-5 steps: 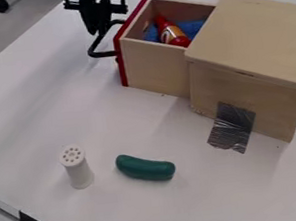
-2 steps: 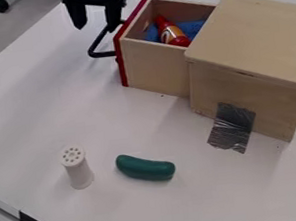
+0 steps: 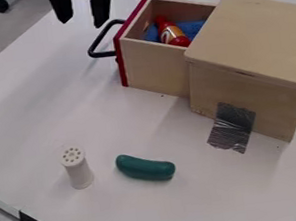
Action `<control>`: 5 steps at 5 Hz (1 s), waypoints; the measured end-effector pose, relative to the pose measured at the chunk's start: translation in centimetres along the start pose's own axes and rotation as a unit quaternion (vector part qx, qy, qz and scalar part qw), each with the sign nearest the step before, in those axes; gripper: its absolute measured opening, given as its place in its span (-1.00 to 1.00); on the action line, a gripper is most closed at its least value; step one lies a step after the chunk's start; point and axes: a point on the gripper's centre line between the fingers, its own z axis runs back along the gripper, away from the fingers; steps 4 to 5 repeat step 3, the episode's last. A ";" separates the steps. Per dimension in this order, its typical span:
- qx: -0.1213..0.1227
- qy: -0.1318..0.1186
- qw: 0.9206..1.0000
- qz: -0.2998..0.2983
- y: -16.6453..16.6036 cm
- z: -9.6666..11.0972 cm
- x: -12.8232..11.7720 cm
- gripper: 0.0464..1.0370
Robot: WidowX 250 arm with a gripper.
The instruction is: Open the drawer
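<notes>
Black pincer (image 3: 83, 23), released, fingers spread, over the upper-left corner of the worktop (image 3: 37, 115). Near it, black handle (image 3: 92, 49) on a red drawer front (image 3: 120, 55). Drawer (image 3: 156, 69), standing out from wooden box (image 3: 256, 34), towards the upper edge; within, red bottle (image 3: 172, 33), blue cloth (image 3: 194, 27). Silvery tape (image 3: 232, 125) on box. Green toy cucumber (image 3: 145, 168), lying; white shaker (image 3: 78, 170), upright, near lower-left edge.

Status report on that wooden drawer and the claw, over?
Gripper open, off the handle. Drawer pulled out, red bottle inside. White shaker, green toy vegetable off to the side, not blocking.
</notes>
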 end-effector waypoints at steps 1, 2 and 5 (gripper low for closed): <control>0.002 0.000 1.000 0.007 0.4 0.6 -2.1 0.92; -0.013 -0.007 1.000 0.010 0.1 0.4 -3.9 0.92; -0.018 -0.019 1.000 0.005 0.0 1.3 -4.4 0.92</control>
